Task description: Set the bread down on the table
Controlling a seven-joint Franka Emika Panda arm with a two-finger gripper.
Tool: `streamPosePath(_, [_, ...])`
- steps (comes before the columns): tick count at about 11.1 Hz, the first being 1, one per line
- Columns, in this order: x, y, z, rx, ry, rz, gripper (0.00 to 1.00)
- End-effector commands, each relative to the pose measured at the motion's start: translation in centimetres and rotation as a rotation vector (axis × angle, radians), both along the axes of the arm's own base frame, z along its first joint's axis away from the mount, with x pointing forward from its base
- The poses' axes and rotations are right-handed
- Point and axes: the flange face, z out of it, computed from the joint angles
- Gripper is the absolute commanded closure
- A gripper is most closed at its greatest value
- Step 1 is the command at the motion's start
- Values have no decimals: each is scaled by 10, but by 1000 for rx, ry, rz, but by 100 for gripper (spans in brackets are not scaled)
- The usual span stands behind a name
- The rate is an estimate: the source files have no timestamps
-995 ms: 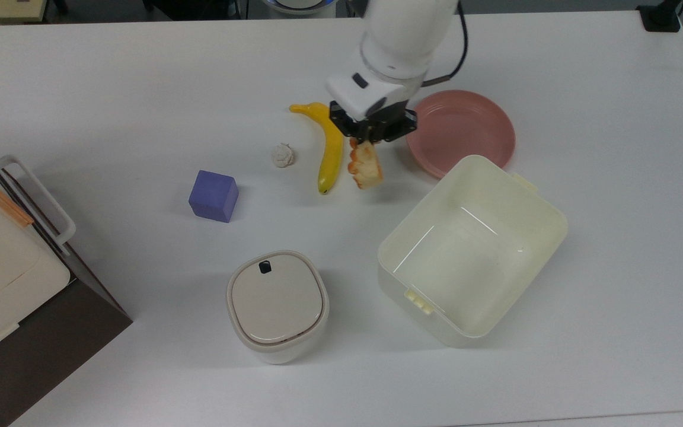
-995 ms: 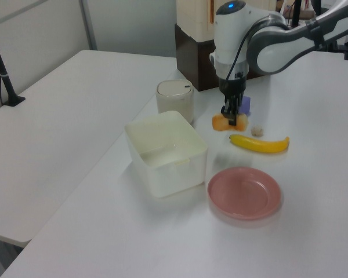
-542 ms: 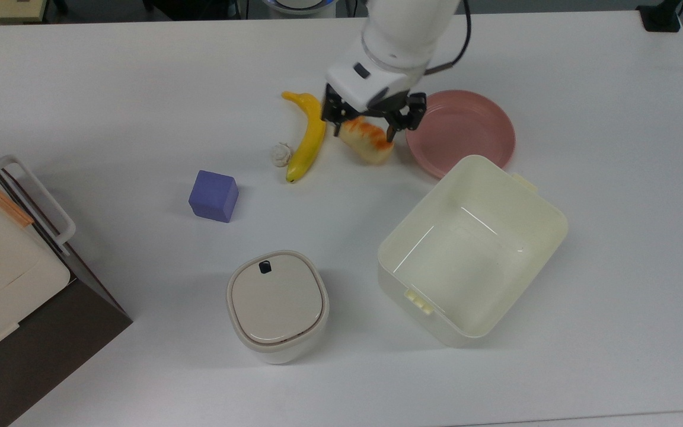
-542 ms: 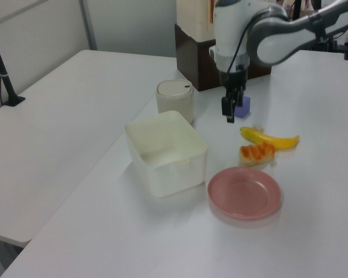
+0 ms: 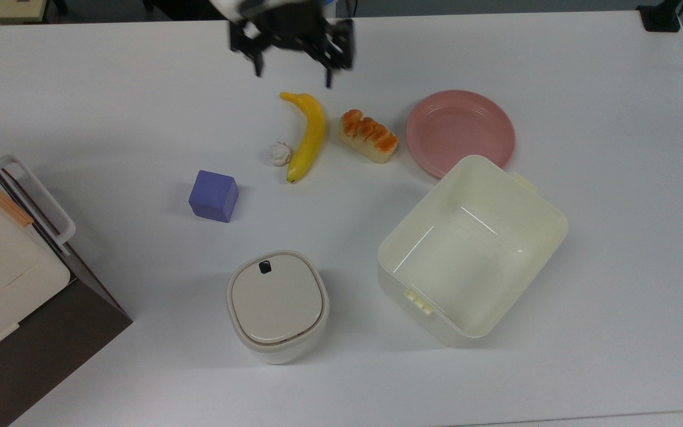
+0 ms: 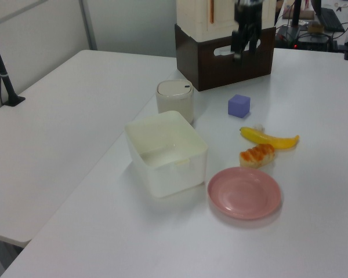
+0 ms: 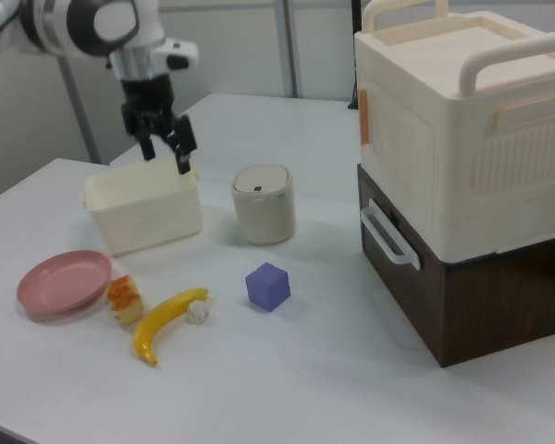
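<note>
— Below the claw (image 5: 291, 66), toward the top view's lower right: the bread (image 5: 369, 143), flat on the table (image 5: 584, 83), ridged orange crust up, well apart from the claw.

— And the claw itself?

— Raised well clear of the table, fingers spread apart, gripping nothing. Seen high over the pale bin (image 7: 144, 209) in the right view, at (image 7: 165, 153).

— Beside the bread?

— A banana (image 5: 307, 135) just to the top view's left, nearly under the claw; a pink plate (image 5: 460, 131) just to the top view's right. Bread apart from both, though perhaps very near the plate rim in the left view (image 6: 256, 155).

— Elsewhere?

— A small white lump (image 5: 281, 154) against the banana, a purple cube (image 5: 213, 196) farther from the claw, then a lidded canister (image 5: 276, 303).
</note>
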Motion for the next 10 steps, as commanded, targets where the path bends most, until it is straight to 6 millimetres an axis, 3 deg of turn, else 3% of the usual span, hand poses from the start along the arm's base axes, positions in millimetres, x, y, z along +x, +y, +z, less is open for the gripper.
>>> streamPosePath(1, [-20,-40,49,96,-40,5,0])
streamPosePath(5, [-19,-51,50,90,-58,5,0])
streamPosePath(10, [-10,-48,49,72,-121,6,0])
